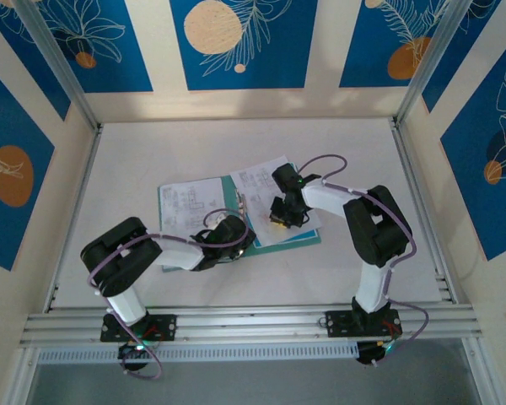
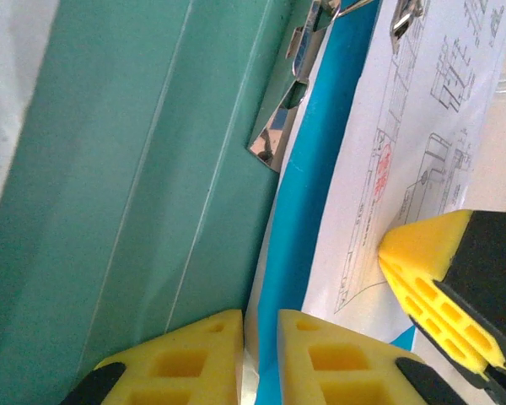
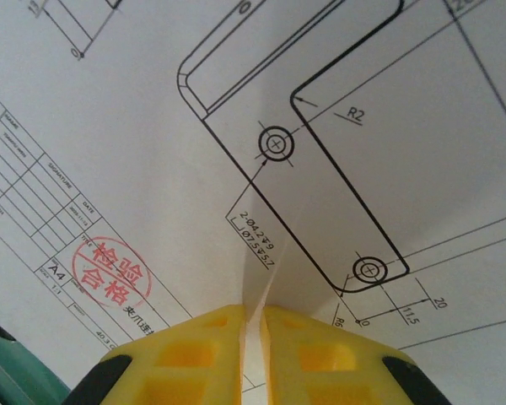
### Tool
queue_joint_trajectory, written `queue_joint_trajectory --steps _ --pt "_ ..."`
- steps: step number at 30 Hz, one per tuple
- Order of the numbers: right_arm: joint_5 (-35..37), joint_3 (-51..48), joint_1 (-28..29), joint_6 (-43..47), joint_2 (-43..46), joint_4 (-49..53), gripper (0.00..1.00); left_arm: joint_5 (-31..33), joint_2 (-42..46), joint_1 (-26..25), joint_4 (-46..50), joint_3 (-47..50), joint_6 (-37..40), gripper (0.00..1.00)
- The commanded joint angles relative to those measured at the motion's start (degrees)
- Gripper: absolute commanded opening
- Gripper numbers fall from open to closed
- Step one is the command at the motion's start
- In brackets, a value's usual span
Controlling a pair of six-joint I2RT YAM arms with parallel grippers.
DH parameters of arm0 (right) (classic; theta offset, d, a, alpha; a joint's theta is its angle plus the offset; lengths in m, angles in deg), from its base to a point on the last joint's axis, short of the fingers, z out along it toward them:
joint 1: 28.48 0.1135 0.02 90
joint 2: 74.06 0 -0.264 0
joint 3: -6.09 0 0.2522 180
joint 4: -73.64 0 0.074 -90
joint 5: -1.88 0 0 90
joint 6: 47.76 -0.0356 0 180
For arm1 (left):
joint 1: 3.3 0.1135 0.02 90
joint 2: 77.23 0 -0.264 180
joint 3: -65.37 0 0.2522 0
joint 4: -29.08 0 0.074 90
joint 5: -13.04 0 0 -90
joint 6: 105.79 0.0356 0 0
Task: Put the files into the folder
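Pinched files [image 1: 261,181] on open folder [image 2: 110,169]
Right gripper [image 3: 253,312] clamps a buckled ridge of files at folder's 3 o'clock; left gripper [image 2: 260,325] nearly closed at 6 o'clock, hold unclear. Pulling may crease paper.

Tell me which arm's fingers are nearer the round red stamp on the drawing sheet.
Right. The right fingers pinch the white printed paper sheet just beside its round red stamp; the left fingers sit farther off, at the flat teal-green folder.

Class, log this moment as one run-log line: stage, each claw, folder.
stage: filing | left claw: beside folder clip, grip unclear | right claw: shut on files | folder: open, flat on table
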Motion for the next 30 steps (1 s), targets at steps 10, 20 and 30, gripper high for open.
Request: queue_joint_trajectory --steps 10,20,30 --pt "-1.8 -4.1 0.5 -6.3 0.5 1.8 0.17 1.2 1.3 -0.7 4.0 1.4 -0.4 0.28" --pt "-3.9 -4.8 0.5 -9.3 0.8 0.9 0.17 0.1 0.0 -0.8 3.4 1.4 -0.5 0.29" --pt "-5.8 -3.7 0.5 -10.4 -0.5 0.3 0.17 -0.1 0.2 -1.1 5.7 1.1 -0.3 0.25"
